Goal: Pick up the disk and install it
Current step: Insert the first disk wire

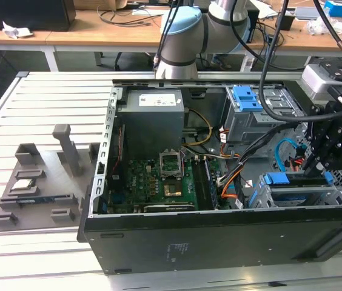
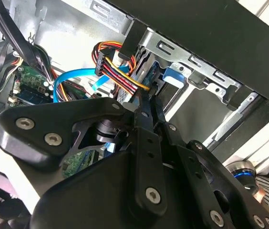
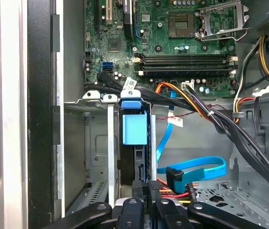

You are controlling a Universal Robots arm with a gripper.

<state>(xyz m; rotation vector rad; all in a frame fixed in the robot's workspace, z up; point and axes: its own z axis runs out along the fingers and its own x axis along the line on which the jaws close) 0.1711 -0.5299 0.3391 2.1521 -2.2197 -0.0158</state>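
Observation:
The disk (image 1: 292,182) stands on edge in its blue caddy inside the metal drive cage (image 1: 341,194), at the front corner of the open computer case on the exterior view's right. Its blue pull tab (image 3: 134,128) faces the motherboard and also shows in the second wrist view as a blue tab (image 2: 175,76). My gripper (image 1: 327,176) is at the opposite end of the disk. In both wrist views its black fingertips (image 3: 141,188) lie close together, and the gripper (image 2: 146,101) tip meets the disk's near edge, which is held between the fingers.
Orange, red and black cable bundles (image 3: 196,107) and a blue flat cable (image 3: 196,169) run right beside the cage. The motherboard (image 1: 171,182) fills the case's middle. A second cage with a blue bracket (image 1: 247,97) sits at the back. A grey fixture (image 1: 37,182) lies outside the case on the exterior view's left.

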